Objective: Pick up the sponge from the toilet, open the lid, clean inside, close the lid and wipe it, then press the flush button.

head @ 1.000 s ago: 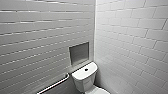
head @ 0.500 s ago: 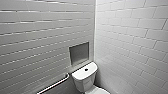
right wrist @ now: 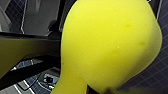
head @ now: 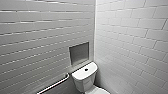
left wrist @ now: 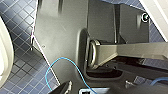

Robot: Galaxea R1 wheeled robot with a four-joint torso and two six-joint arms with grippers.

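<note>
R gripper [right wrist: 96, 89] is squeezing the sponge [right wrist: 110, 45], pinching its narrow end w/ the rest bulging out. L arm's dark plate [left wrist: 62, 35] and jointed bar [left wrist: 125, 51] are facing down, approx 6 o'clock, blue cable [left wrist: 60, 59] looping across them.

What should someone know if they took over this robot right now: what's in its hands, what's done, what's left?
Right gripper: shut on the sponge, which bulges as if squeezed.
Left gripper: cannot tell whether open or shut.
Toilet: in the tiled corner ahead, the flush button on top of its tank.
Done: sponge picked up.
Left: I cannot tell the lid's state, so treat opening, cleaning inside, closing, wiping and flushing as pending.
</note>
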